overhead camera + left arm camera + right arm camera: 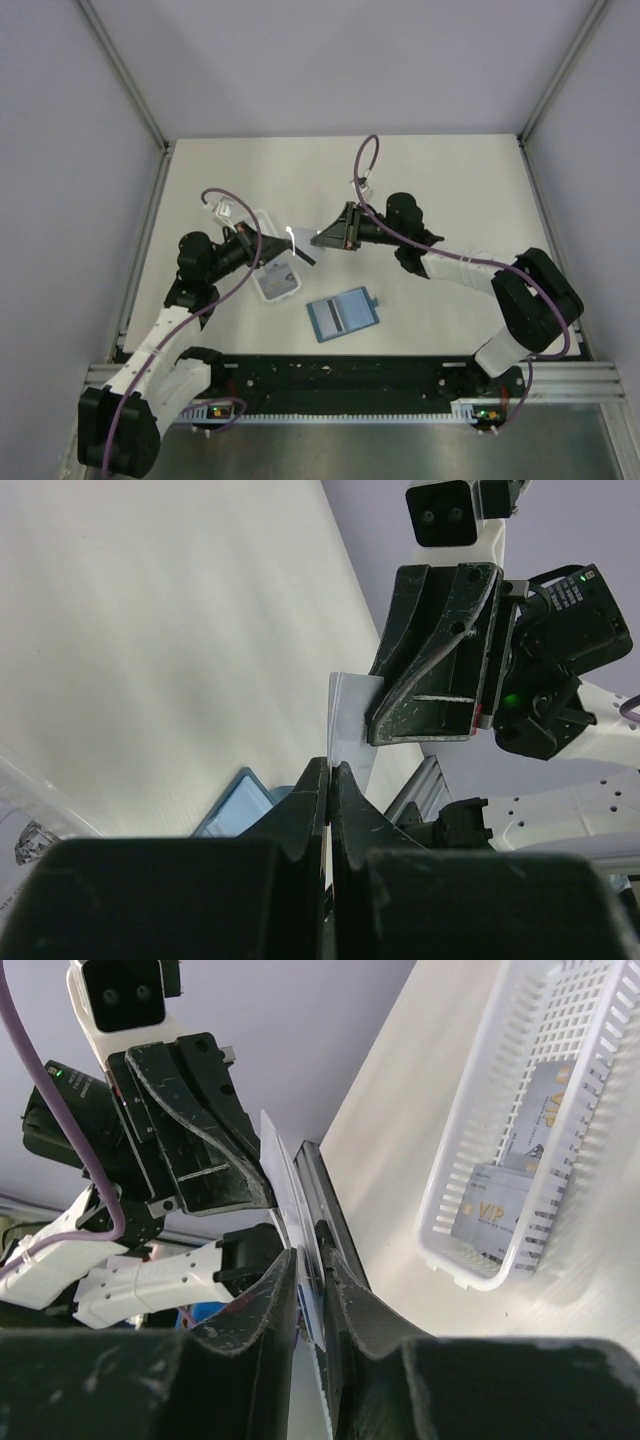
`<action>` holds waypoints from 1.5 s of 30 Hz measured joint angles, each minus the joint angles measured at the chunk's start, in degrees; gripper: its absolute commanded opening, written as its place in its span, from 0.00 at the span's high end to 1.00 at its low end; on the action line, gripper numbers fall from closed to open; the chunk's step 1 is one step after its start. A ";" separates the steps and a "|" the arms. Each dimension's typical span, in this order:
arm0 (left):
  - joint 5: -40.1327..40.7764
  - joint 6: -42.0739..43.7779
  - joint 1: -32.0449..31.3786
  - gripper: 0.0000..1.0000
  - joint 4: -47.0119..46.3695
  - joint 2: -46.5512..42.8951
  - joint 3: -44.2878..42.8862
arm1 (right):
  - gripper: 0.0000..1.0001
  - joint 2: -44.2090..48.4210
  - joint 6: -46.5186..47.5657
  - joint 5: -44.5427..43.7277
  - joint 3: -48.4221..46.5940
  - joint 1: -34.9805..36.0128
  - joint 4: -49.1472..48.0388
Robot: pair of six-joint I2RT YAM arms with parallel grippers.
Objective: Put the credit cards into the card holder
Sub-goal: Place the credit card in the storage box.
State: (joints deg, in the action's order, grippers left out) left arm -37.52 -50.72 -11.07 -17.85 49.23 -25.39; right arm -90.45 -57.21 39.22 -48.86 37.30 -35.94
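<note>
We see the left gripper (280, 245) and right gripper (323, 238) meeting above the white table (450, 180), each pinched narrowly on one thin pale rectangular credit card (299, 237). The teal-blue folding card holder (343, 314) lies open nearer. Other cards (500, 1210) lie in the white plastic mesh basket (470, 1140).

The white lattice-walled plastic basket (465, 1130) reads smooth and faintly glossy on my feed, and the silver-grey VIP credit cards (500, 1215) inside it carry a satin sheen. Beside the basket the off-white table (400, 1160) looks matt. The black plastic fingers (250, 1310) of the right gripper (305, 1255) are scuffed with pale scratches.
</note>
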 measured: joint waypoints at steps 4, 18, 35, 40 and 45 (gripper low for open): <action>-0.46 0.35 -0.02 1.00 0.20 0.00 -0.02 | 0.87 0.66 0.66 -0.15 0.61 -0.13 0.66; -0.37 1.38 -0.02 1.00 1.33 0.02 -0.22 | 0.76 1.57 2.01 -0.44 0.63 -1.36 2.32; 0.85 1.66 0.13 1.00 2.40 0.02 -0.33 | 1.00 0.28 4.76 1.49 -2.36 -1.86 5.46; 4.39 2.64 0.11 1.00 5.81 0.02 -0.66 | 1.00 -2.62 6.58 1.70 -4.17 -1.73 6.40; 8.22 3.30 0.09 1.00 10.88 -0.42 -0.66 | 1.00 -6.64 7.96 0.94 -5.73 -0.26 6.84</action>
State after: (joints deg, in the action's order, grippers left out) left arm -29.30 -47.42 -10.98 -6.96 48.82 -26.04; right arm -97.10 -49.25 40.16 -54.59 37.04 -29.10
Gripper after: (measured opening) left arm 0.023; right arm 0.007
